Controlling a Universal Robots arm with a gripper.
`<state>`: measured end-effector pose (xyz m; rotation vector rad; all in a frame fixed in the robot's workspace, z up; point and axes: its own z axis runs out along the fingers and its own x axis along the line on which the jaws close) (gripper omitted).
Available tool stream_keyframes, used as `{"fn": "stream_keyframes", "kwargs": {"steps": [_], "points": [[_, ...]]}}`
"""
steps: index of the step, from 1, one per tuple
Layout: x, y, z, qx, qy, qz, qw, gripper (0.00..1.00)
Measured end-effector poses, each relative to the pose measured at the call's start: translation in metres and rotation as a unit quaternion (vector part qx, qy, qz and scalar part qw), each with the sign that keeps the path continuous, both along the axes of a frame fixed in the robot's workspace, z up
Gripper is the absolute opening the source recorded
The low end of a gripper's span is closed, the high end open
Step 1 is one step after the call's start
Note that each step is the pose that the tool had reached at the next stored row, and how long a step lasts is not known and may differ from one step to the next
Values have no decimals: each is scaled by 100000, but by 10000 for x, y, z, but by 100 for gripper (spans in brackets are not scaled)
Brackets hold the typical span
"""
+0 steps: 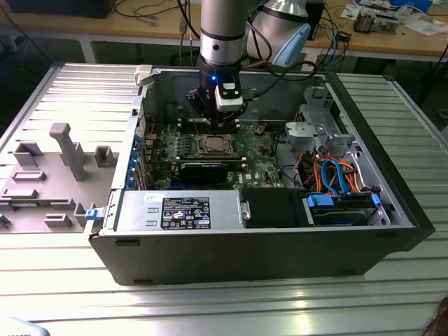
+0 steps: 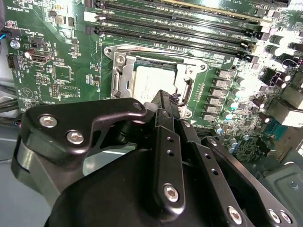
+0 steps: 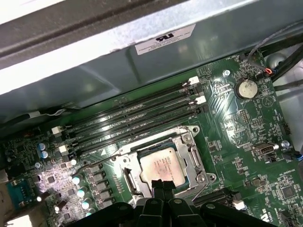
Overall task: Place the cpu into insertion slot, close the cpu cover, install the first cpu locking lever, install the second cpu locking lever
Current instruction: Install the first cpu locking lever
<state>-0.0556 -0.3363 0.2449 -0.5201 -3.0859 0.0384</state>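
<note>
The cpu (image 3: 163,164) lies flat in the insertion slot (image 3: 194,129) on the green board, its silver-grey top showing. Around it lies the silvery cpu cover (image 3: 193,156), down over the chip's edges. A thin wire lever (image 3: 92,163) sticks out on one side of the socket and another lever (image 3: 208,187) runs along the opposite side; I cannot tell whether either is latched. My gripper (image 3: 163,183) is shut with nothing seen between its fingers, tips right at the cpu's edge. The second wrist view shows the gripper (image 2: 163,97) over the cpu (image 2: 152,78). In the exterior view the gripper (image 1: 218,124) hangs just above the socket (image 1: 213,145).
Long black memory slots (image 3: 137,116) run beside the socket, with the grey case wall (image 3: 94,61) beyond them. A black card (image 1: 203,170) sits in front of the socket. Coloured cables (image 1: 336,175) and a drive cage fill the exterior view's right. A grey fixture tray (image 1: 63,161) lies outside the case.
</note>
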Motion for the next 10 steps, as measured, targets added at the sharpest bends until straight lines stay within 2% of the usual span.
{"fn": "stream_keyframes", "kwargs": {"steps": [2,4,10], "points": [[0,0,0,0,2,587,99998,11],[0,0,0,-2,0,2606,99966,11],[0,0,0,2,2,3524,99938,11]]}}
